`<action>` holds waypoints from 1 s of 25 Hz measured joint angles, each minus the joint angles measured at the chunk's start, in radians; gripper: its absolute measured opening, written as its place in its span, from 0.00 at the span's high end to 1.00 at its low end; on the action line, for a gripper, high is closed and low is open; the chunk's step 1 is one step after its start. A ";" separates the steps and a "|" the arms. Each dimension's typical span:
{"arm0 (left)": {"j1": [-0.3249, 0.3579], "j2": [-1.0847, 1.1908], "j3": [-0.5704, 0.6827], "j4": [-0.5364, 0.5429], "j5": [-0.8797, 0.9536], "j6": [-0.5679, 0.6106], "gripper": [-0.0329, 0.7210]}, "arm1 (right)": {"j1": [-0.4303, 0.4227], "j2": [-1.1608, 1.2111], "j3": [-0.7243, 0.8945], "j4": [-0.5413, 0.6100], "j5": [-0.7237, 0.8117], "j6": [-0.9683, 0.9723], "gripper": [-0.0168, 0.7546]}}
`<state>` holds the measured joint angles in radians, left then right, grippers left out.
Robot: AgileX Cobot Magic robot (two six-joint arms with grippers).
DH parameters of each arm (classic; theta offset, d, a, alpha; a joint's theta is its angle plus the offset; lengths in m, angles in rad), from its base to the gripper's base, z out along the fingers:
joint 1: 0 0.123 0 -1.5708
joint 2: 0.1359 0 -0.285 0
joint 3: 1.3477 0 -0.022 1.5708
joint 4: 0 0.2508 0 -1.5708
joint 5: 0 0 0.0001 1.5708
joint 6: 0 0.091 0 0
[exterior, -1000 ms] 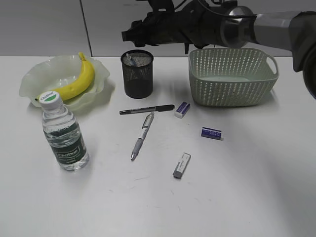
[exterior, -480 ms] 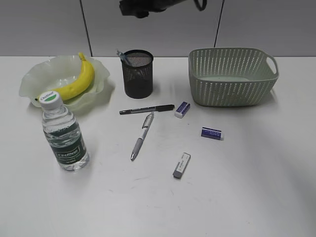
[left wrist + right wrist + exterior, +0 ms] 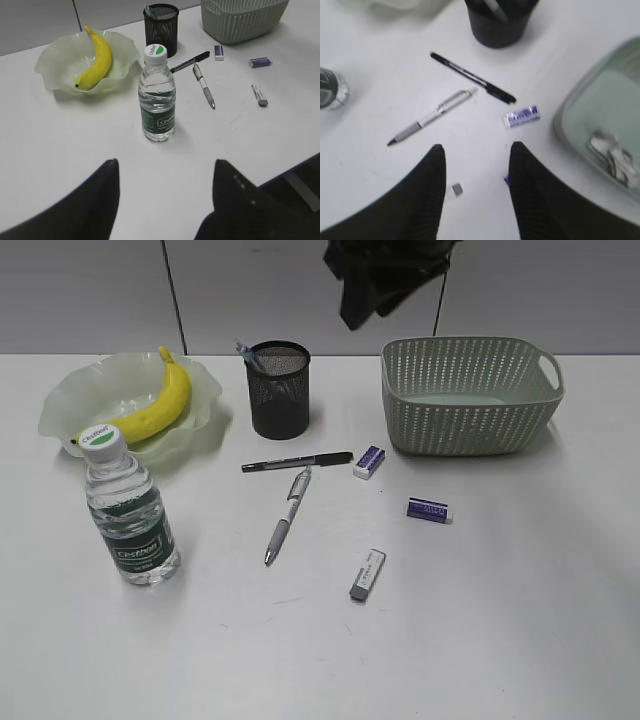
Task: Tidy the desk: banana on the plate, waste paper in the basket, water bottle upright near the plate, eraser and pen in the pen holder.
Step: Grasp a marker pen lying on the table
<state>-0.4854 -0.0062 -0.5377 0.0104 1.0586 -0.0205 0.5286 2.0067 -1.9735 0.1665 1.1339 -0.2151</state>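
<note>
The banana (image 3: pixel 165 400) lies in the wavy green plate (image 3: pixel 70 405). The water bottle (image 3: pixel 130 510) stands upright in front of the plate. The black mesh pen holder (image 3: pixel 279 390) holds one pen. A black pen (image 3: pixel 297 461) and a silver pen (image 3: pixel 288 515) lie on the desk, with three erasers (image 3: pixel 369 461), (image 3: pixel 428 509), (image 3: pixel 368 574). The waste paper (image 3: pixel 615 155) lies in the basket (image 3: pixel 470 395). My right gripper (image 3: pixel 477 150) is open and empty, high above the pens; in the exterior view it hangs at the top (image 3: pixel 365 300). My left gripper (image 3: pixel 165 167) is open and empty, short of the bottle (image 3: pixel 157 100).
The desk's front edge shows at the lower right of the left wrist view (image 3: pixel 295 165). A grey panelled wall (image 3: pixel 100 290) runs behind the desk. The basket stands at the back right, the pen holder at the back middle.
My right arm has risen from over the pen holder and swung to the right. The pen in the holder now leans to the left rim.
</note>
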 joint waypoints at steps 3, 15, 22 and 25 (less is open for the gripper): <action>0.000 0.000 0.000 0.000 0.000 0.000 0.37 | 0.000 -0.038 0.013 -0.104 0.064 0.138 0.54; 0.000 0.000 0.000 0.000 -0.001 0.000 0.38 | 0.000 -0.529 0.515 -0.222 0.073 0.202 0.54; 0.000 0.000 0.000 0.000 -0.001 0.000 0.40 | 0.000 -0.912 0.876 -0.222 0.076 0.201 0.55; 0.000 0.000 0.000 0.000 -0.001 0.000 0.41 | 0.000 -1.079 1.000 -0.218 0.078 0.201 0.55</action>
<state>-0.4854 -0.0062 -0.5377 0.0104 1.0574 -0.0205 0.5286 0.9279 -0.9736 -0.0512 1.2120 -0.0143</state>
